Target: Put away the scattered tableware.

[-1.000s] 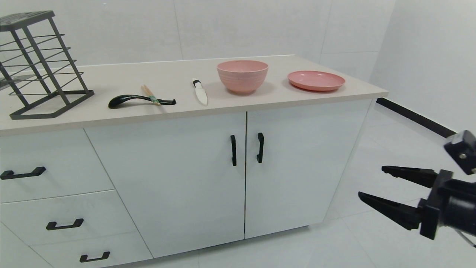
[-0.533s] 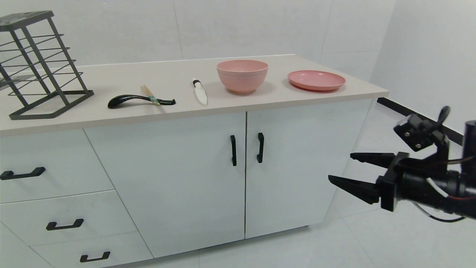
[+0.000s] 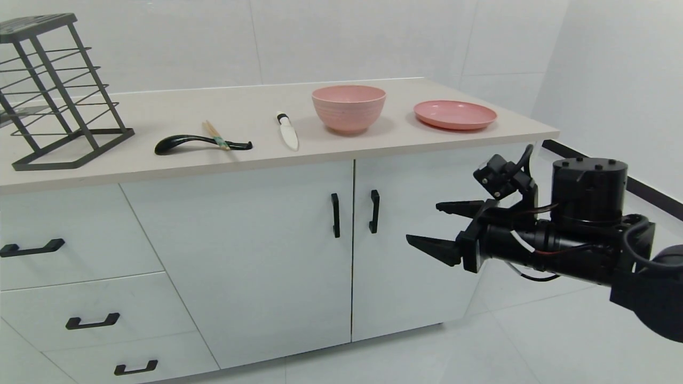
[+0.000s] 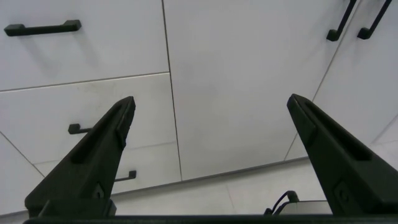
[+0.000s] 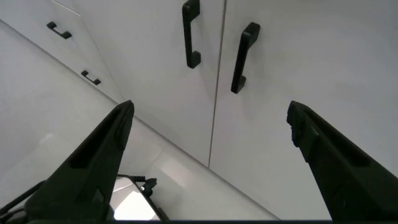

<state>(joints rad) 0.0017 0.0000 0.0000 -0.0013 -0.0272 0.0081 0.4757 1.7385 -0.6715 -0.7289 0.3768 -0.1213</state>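
- The right pincer (image 3: 424,223) is open with nothing between its fingers. It hangs in front of the right cabinet door (image 3: 405,181), below the bench (image 3: 160,109) edge, pointing left toward the two door handles (image 3: 374,211).
- In the right wrist view the same two handles sit between the spread fingers, whose bases are cut off by the frame.
- The left pincer (image 4: 211,106) is also open and empty. It faces the drawer fronts (image 4: 87,56) low on the cabinet, and its finger bases are also cut off.
- A pink plate (image 3: 454,114) lies at the bench's right end, with a pink bowl (image 3: 348,108) upright just left of it. What the bowl holds cannot be seen.
- A knife (image 3: 288,132) lies left of the bowl, dark handle to the far side. Whether its white part is bare blade or a sheath is hard to tell.
- Further left lies a black spoon (image 3: 200,143), with chopsticks (image 3: 215,135) crossing over its handle.
- A black wire rack (image 3: 53,90) stands at the far left, cut off by the frame edge.
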